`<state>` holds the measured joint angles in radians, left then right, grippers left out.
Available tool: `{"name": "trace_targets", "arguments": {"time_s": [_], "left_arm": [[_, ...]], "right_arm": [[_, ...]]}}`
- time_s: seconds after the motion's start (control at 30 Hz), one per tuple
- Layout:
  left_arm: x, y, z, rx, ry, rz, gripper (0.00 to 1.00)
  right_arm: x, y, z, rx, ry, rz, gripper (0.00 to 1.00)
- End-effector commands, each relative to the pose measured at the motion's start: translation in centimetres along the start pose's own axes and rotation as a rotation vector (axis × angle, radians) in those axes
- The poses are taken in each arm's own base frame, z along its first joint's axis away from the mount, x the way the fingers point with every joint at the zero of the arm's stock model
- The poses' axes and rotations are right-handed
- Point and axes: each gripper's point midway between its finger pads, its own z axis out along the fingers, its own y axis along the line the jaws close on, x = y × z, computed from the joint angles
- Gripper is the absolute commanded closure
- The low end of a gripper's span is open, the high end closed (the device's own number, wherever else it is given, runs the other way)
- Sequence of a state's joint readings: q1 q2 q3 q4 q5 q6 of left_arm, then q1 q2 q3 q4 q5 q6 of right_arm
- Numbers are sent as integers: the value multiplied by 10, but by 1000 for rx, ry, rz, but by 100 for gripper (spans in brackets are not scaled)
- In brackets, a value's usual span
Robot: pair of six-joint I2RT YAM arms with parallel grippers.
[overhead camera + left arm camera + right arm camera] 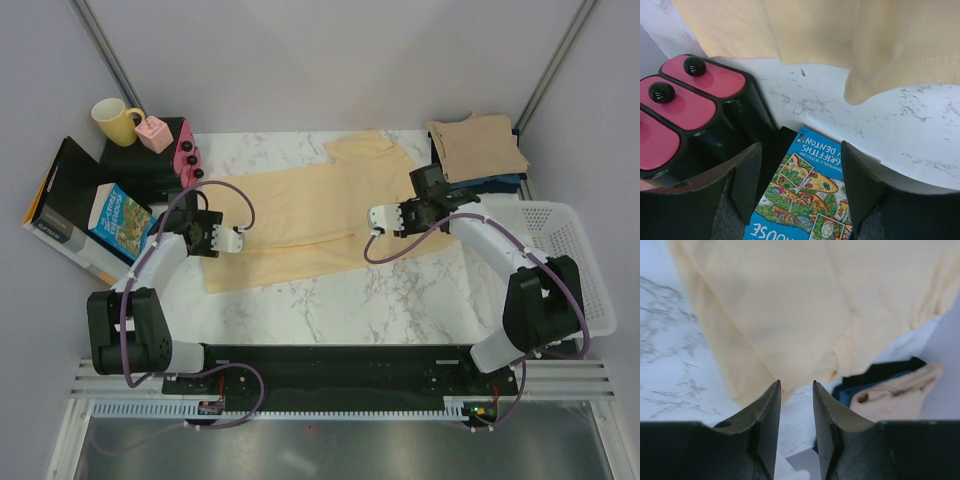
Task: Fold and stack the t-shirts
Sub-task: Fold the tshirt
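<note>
left tool (800, 150) wide open, empty; right tool (795, 384) narrowly parted, empty

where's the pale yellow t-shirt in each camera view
top external: pale yellow t-shirt spread across the middle of the table
left wrist: runs along the top of the picture, its edge ending over bare marble
right wrist: fills the upper part, beyond the fingertips
shared landmark: the white marble tabletop under it, visible in all three

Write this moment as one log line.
pale yellow cotton t-shirt: spread on white marble table | left tool: open, empty | right tool: slightly open, empty
</note>
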<state>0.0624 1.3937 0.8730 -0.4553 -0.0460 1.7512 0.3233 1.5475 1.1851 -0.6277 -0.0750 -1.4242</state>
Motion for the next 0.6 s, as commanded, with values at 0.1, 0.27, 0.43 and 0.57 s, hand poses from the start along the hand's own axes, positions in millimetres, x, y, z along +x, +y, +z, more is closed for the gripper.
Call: {"name": "trace_targets", "arguments": {"time_s": [0.1,0.27,0.43,0.57], "left_arm": [[-18,-1,-9,-43,-47,0,28],[-23,-5,-13,-47,-49,-20,28],[-33,-10,-16,-47,-58,-6,28],[-32,-12,-17,-45,-56,-17,28]], "right_arm": [[-43,73,27,-235,-129,-27,62],[-54,68,44,-212,-139,-44,66],[-55,62,60,-237,-126,-19,64],[-57,61,68,-244,-134,-17,64]]}}
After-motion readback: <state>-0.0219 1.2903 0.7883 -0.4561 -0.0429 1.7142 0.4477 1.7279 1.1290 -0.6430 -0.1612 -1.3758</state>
